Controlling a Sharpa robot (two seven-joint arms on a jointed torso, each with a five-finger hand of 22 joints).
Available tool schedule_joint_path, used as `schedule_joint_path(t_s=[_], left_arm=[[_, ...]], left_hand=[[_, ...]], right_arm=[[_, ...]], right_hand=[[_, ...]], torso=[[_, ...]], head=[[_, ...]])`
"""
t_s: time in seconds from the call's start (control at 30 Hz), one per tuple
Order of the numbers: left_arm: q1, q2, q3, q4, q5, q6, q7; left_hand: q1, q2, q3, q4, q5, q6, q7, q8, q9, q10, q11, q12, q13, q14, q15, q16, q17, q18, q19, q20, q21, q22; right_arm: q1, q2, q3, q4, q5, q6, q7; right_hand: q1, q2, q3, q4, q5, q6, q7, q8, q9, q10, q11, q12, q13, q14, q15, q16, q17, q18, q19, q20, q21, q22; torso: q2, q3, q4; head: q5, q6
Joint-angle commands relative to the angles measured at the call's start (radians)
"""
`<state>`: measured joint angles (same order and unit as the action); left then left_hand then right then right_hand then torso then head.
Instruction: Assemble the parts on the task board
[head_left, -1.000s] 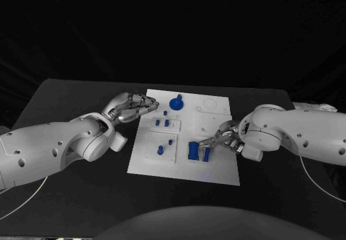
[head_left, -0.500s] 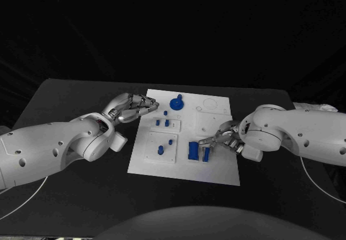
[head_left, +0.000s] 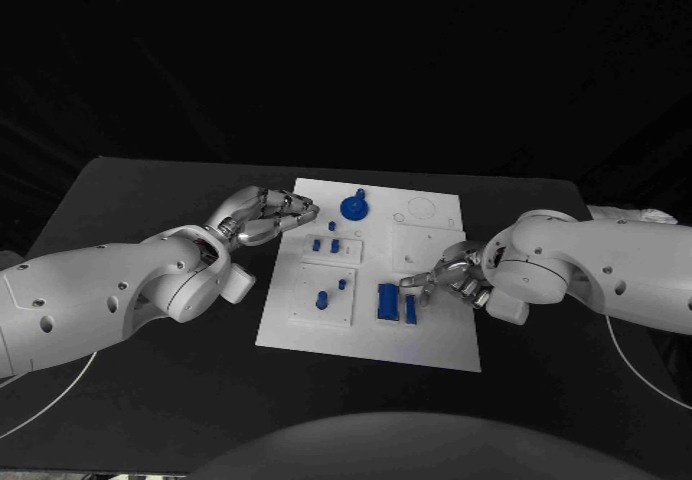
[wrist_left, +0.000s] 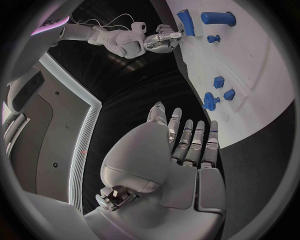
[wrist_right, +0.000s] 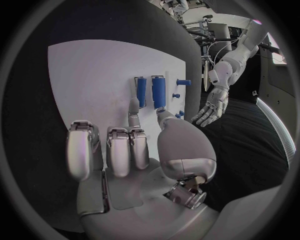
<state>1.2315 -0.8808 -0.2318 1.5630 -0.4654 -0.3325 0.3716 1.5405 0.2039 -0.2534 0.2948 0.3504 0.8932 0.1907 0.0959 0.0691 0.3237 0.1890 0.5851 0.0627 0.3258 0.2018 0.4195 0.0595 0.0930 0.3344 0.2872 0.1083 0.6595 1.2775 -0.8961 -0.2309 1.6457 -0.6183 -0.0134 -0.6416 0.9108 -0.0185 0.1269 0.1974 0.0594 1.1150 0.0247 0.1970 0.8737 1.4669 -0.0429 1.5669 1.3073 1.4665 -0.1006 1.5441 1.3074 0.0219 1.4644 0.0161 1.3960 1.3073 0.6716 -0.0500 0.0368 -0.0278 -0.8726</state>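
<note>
Board (head_left: 433, 335), white, lies in the middle of the black worktop (head_left: 144, 200), reaching toward its far edge. Blue parts sit on it: a round knobbed piece (head_left: 353, 208) near the board's far edge, three small pegs (head_left: 326, 245) just nearer than that, a peg and a little stud (head_left: 330, 291) on a raised square panel by the board's left edge, and two long bars (head_left: 397, 302) side by side near the middle of the near half.

The left hand (head_left: 270, 216) is at the board's far left edge, beside the knobbed piece and apart from it. Its fingers are loosely curled in the head view and lie together, straight, in the left wrist view (wrist_left: 181, 150); it holds nothing, and the fingertips are clear of the board.

The right hand (head_left: 450, 272) is over the board's right half, just right of the bars. In the right wrist view (wrist_right: 134, 145) one finger and the thumb stretch toward the bars' (wrist_right: 151, 91) near ends, the thumb tip reaching the end of one bar, while the other fingers are folded in. Nothing is gripped; whether the tips press on the bars I cannot tell.
</note>
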Motion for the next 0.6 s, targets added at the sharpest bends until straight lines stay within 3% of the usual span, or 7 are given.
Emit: schedule_joint_path(t_s=[0.03,0.23,0.37,0.47,0.53,0.6], left_arm=[[0.000,0.002,0.001,0.002,-0.005,0.017,0.001],[0.000,0.001,0.001,0.004,-0.005,0.015,0.007],[0.000,-0.003,0.001,0.007,-0.005,0.013,0.011],[0.000,-0.004,0.001,0.009,-0.005,0.011,0.017],[0.000,-0.005,0.001,0.010,-0.005,0.009,0.023],[0.000,-0.006,0.001,0.012,-0.005,0.007,0.030]], left_hand=[[0.008,-0.002,-0.006,-0.002,0.004,0.006,0.001,0.005,0.001,0.007,-0.001,0.006,0.000,0.008,-0.001,0.006,0.001,0.019,0.003,0.002,0.003,-0.001],[0.008,-0.001,-0.006,-0.002,0.004,0.006,0.001,0.005,0.001,0.008,0.000,0.006,0.000,0.008,-0.001,0.007,0.001,0.020,0.003,0.003,0.003,-0.001],[0.009,-0.001,-0.007,-0.002,0.004,0.006,0.001,0.005,0.001,0.008,0.000,0.005,0.000,0.008,-0.001,0.007,0.001,0.020,0.003,0.003,0.003,-0.001],[0.009,-0.002,-0.007,-0.002,0.004,0.006,0.001,0.005,0.001,0.008,-0.001,0.005,0.000,0.009,-0.001,0.007,0.001,0.020,0.003,0.003,0.003,-0.001],[0.010,-0.003,-0.007,-0.002,0.005,0.006,0.001,0.006,0.001,0.009,-0.001,0.005,0.000,0.010,-0.002,0.009,0.001,0.022,0.005,0.003,0.005,-0.001],[0.012,-0.003,-0.007,-0.002,0.005,0.007,0.000,0.006,0.001,0.011,-0.001,0.005,0.000,0.012,-0.002,0.011,0.001,0.025,0.009,0.003,0.007,0.000]], right_arm=[[0.002,-0.009,0.000,0.010,0.008,-0.022,0.014],[0.015,-0.044,0.000,0.044,0.009,-0.048,0.048],[0.033,-0.084,0.001,0.080,0.025,-0.081,0.144],[0.039,-0.112,0.000,0.109,0.015,-0.116,0.255],[0.039,-0.130,0.000,0.132,-0.017,-0.151,0.331],[0.034,-0.151,0.000,0.158,-0.088,-0.194,0.406]], right_hand=[[0.005,0.005,-0.007,0.001,-0.001,-0.003,-0.003,0.006,0.003,0.104,-0.006,0.004,0.263,0.093,-0.004,-0.005,0.213,0.019,0.037,-0.007,-0.001,0.209],[0.009,0.006,-0.009,0.001,0.000,-0.005,-0.004,0.012,0.011,0.104,-0.007,0.004,0.263,0.093,-0.005,-0.005,0.213,0.019,0.037,-0.007,-0.001,0.209],[0.020,0.014,-0.007,0.001,0.018,-0.008,-0.007,0.021,0.024,0.104,-0.009,0.004,0.263,0.095,-0.007,0.001,0.221,0.016,0.042,-0.009,0.010,0.213],[0.112,0.013,0.029,-0.053,0.171,-0.054,-0.001,0.002,0.018,0.104,-0.005,0.004,0.263,0.097,-0.007,0.006,0.230,0.014,0.046,-0.012,0.021,0.217],[0.219,0.012,0.074,-0.120,0.251,-0.099,0.002,-0.011,0.016,0.104,-0.003,0.004,0.263,0.099,-0.004,0.012,0.240,0.019,0.035,-0.009,-0.001,0.210],[0.288,0.005,0.103,-0.164,0.327,-0.124,0.009,0.000,0.029,0.104,0.003,0.004,0.263,0.102,0.000,0.022,0.255,0.017,0.037,-0.007,0.006,0.212]], torso=[[0.000,0.0000,0.0000],[0.000,0.0003,0.0012],[-0.001,-0.0001,0.0001],[-0.001,0.0000,0.0007],[0.000,0.0002,0.0005],[0.000,-0.0001,-0.0001]], head=[[-0.001,0.000],[0.004,0.000],[0.004,0.000],[0.003,0.000],[0.006,0.000],[0.006,0.000]])
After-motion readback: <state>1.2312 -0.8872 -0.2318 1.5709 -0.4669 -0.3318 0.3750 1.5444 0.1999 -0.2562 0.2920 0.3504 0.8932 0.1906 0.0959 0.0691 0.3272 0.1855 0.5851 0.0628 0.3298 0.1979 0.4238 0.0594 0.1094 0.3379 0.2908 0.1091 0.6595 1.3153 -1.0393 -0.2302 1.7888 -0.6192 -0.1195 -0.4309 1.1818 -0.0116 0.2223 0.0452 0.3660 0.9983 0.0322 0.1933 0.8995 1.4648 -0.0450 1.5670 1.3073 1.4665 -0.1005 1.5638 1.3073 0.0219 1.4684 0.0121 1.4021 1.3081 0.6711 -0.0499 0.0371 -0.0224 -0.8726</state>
